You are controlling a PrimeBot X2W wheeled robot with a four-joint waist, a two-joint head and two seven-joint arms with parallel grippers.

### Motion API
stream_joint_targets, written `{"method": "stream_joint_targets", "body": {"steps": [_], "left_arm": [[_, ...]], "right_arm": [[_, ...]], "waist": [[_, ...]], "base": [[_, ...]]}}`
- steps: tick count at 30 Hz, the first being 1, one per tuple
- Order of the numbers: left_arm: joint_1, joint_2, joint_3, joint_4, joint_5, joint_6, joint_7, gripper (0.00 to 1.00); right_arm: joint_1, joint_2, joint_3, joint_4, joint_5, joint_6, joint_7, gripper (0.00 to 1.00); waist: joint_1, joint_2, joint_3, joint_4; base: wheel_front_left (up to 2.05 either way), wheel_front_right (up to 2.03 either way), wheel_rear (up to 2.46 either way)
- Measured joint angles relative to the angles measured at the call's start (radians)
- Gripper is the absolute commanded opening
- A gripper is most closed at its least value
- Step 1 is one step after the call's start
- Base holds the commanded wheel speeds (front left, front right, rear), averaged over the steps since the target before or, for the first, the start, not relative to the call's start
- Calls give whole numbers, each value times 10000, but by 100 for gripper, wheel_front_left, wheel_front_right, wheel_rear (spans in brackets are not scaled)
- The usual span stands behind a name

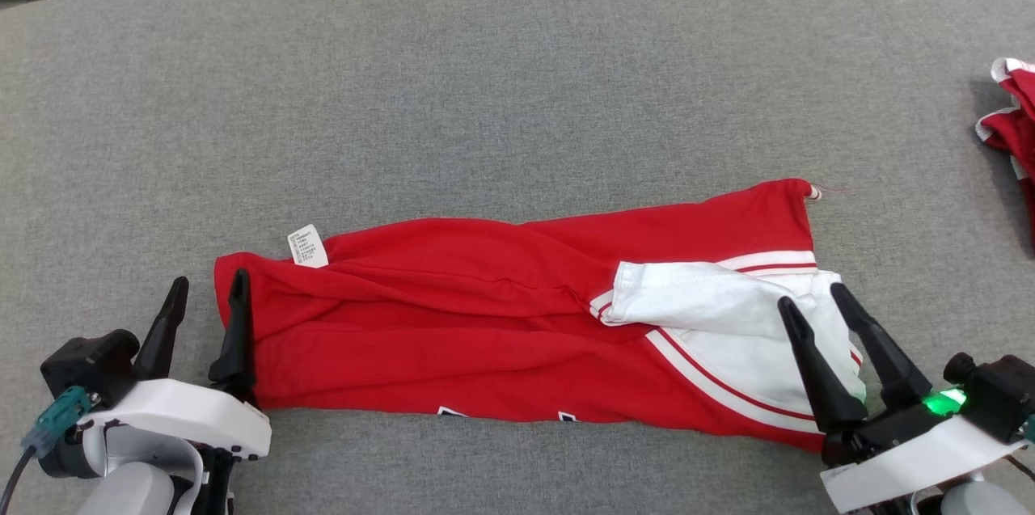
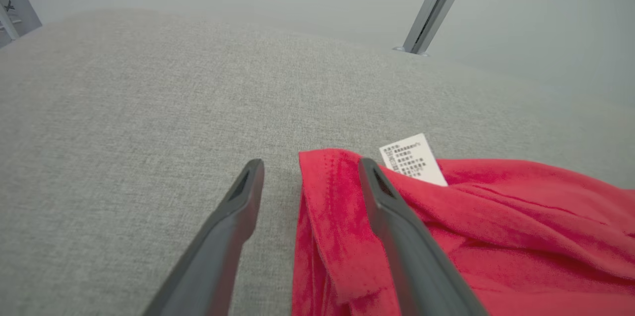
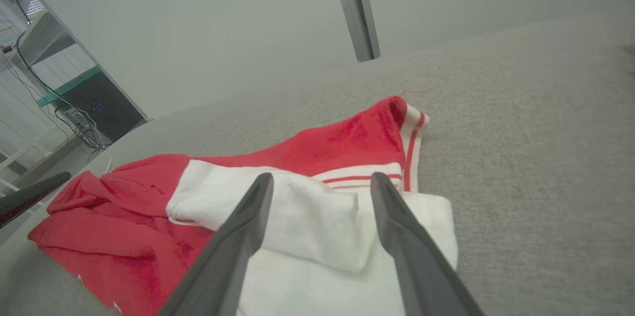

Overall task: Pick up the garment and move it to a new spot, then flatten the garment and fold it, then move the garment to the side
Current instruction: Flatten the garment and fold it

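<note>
Head view: the red shirt [image 1: 485,321] lies near the front of the grey table [image 1: 485,54] as a long folded band, with a white sleeve on top at its right end. Left pincer [image 1: 209,280] and right pincer [image 1: 813,293] stand apart over either end, holding nothing. One fold looks done; further folding and the move aside remain. Another red-and-white garment [image 1: 1015,119] at the table's right edge may crowd that side.

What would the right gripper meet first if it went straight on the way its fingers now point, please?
Most likely the white sleeve of the red garment, just ahead of the open right gripper; its height above the cloth is unclear.
</note>
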Motion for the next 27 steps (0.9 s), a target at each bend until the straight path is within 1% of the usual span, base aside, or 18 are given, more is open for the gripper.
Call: {"method": "stream_joint_targets", "body": {"steps": [3, 5, 8, 9, 12, 16, 21, 27], "left_arm": [[260, -63, 236, -472, 422, 244, -374, 100], [364, -201, 479, -876, 711, 405, -477, 100], [461, -487, 949, -1628, 1459, 619, -508, 100], [471, -587, 1151, -1914, 1783, 625, -522, 100], [713, -1005, 1569, -2610, 2545, 593, -525, 100], [1144, -1338, 1785, -2966, 3294, 349, -537, 100], [1761, -1592, 1653, -2894, 3902, 130, -537, 100], [2033, -1797, 1639, -2660, 4203, -17, -537, 100]], "right_arm": [[126, 330, -708, -435, -840, 0, -38, 100], [225, 577, -1258, -761, -1482, 0, -92, 100], [336, 965, -2038, -1179, -2458, 0, -96, 100], [343, 1095, -2217, -1321, -2805, 0, -92, 100], [475, 1421, -2721, -1659, -3555, 0, 125, 100], [717, 1737, -3091, -1837, -4134, 0, 485, 100], [1133, 1962, -3202, -1778, -4395, 0, 646, 100], [1326, 2067, -3264, -1453, -4412, 0, 702, 100]], "waist": [[0, 0, -129, -72], [0, 0, -216, -96], [0, 0, -343, -102], [0, 0, -387, -104], [0, 0, -518, -107], [0, 0, -730, -123], [0, 0, -1014, -173], [0, 0, -1266, -178]], "base": [[0, 0, 0], [0, 0, 0], [0, 0, 0], [0, 0, 0], [0, 0, 0], [0, 0, 0], [0, 0, 0], [0, 0, 0]]}}
